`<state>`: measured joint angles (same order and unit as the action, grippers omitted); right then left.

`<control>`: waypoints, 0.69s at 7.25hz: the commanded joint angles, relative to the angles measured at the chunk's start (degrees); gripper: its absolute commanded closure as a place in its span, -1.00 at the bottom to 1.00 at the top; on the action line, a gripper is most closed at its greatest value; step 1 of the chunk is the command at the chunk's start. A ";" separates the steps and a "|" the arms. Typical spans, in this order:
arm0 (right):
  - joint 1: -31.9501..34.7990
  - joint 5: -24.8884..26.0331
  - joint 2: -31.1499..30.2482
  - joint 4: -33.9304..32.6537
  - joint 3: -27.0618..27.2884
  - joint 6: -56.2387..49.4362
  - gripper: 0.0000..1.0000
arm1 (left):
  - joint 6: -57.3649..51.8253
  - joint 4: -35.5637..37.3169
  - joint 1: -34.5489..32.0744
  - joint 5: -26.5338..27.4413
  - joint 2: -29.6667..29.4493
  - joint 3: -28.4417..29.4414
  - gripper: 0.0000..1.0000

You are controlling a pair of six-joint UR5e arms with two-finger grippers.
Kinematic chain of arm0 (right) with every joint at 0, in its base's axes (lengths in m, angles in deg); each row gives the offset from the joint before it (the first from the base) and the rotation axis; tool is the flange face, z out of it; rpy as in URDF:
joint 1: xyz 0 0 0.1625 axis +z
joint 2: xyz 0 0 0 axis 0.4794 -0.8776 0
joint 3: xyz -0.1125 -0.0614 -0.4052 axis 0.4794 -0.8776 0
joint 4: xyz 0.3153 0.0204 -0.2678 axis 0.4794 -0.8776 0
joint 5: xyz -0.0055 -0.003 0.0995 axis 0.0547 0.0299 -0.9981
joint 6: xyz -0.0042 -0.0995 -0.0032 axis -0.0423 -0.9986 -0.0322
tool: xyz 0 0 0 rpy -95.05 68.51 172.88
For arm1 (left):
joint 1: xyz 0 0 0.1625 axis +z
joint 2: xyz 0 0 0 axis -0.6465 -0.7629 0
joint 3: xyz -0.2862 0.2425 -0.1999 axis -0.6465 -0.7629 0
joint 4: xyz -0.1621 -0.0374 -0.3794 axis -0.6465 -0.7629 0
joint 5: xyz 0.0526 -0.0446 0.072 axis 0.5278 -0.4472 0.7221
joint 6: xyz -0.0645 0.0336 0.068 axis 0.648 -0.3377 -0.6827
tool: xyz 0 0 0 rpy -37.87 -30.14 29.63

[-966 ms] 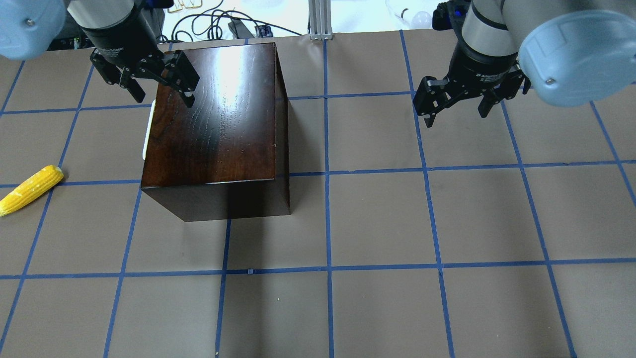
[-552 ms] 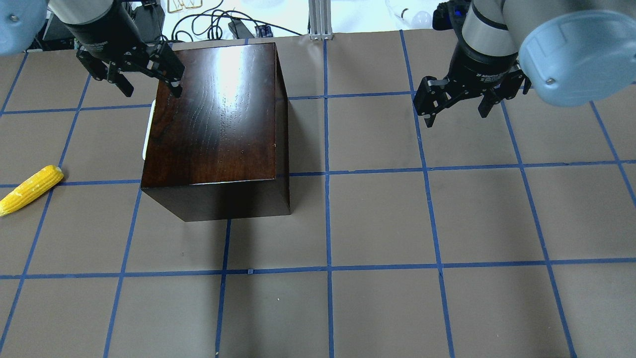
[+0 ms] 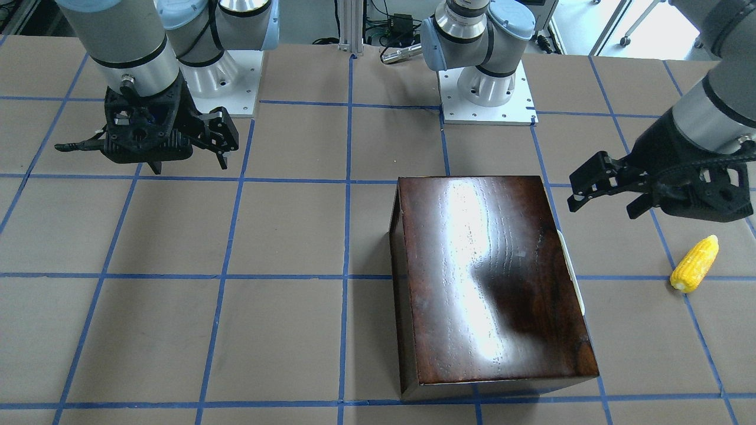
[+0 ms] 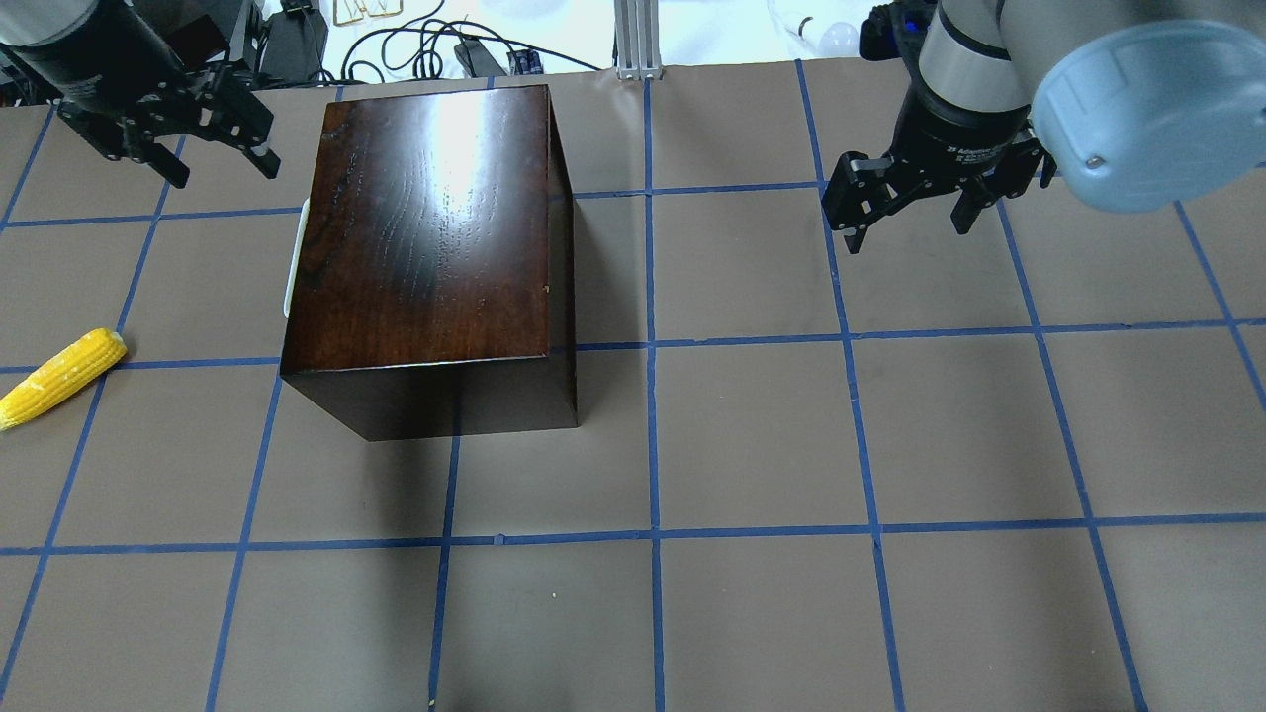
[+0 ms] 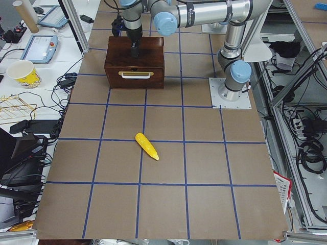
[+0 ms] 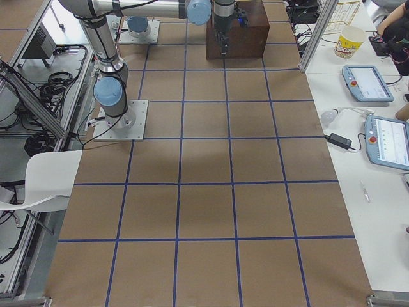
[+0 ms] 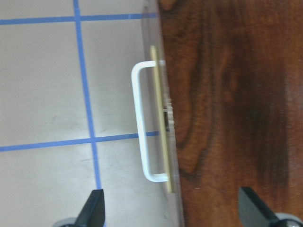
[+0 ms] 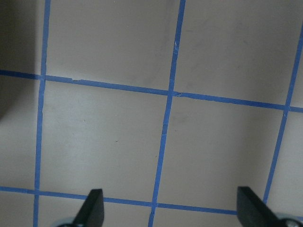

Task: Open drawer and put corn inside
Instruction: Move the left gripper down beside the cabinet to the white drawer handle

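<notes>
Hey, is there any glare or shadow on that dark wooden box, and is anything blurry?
Overhead exterior view: a white glare patch washes out the far part of the box top. Front-facing view: a glare streak runs along the top, with a dark shadow beside it. Left wrist view: the white handle and wood grain look soft, slightly out of focus.
</notes>
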<state>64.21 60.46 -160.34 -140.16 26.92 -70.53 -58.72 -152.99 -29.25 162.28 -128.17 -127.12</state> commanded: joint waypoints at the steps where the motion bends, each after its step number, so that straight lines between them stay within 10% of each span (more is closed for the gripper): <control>1: -0.13 0.00 0.00 0.00 0.00 0.00 -1.00 | -8.45 0.22 4.75 -1.67 -2.17 -0.82 -1.00; 5: 0.05 0.00 0.00 0.00 0.00 0.00 -1.00 | -10.08 4.93 4.84 -1.85 -9.72 -2.30 -1.00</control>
<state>64.23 60.46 -160.34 -140.16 26.92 -70.53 -68.73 -150.93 -24.45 160.47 -135.65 -128.63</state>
